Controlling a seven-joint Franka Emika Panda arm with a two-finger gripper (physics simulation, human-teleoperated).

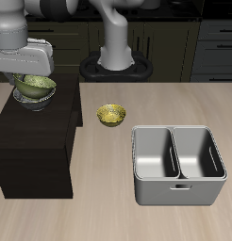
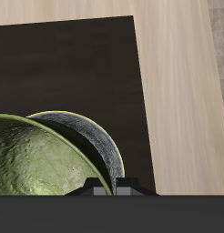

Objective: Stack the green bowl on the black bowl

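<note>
Now green bowl (image 2: 36, 159) overlaps black bowl (image 2: 91, 141) rim, w/ gripper (image 1: 35, 83).

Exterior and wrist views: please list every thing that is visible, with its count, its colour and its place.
green bowl: one, olive-green, above the black bowl, at the end effector.
black bowl: one, dark with grey inside, on the cabinet, under the green bowl.
yellow bowl: one, yellow-gold, on the table, between cabinet and caddy.
cabinet: one, black, on the table.
caddy: one, grey, two compartments, near the table's front edge.
table: one, light wood.
end effector: one, grey, over the bowls; jaws' state unclear.
</note>
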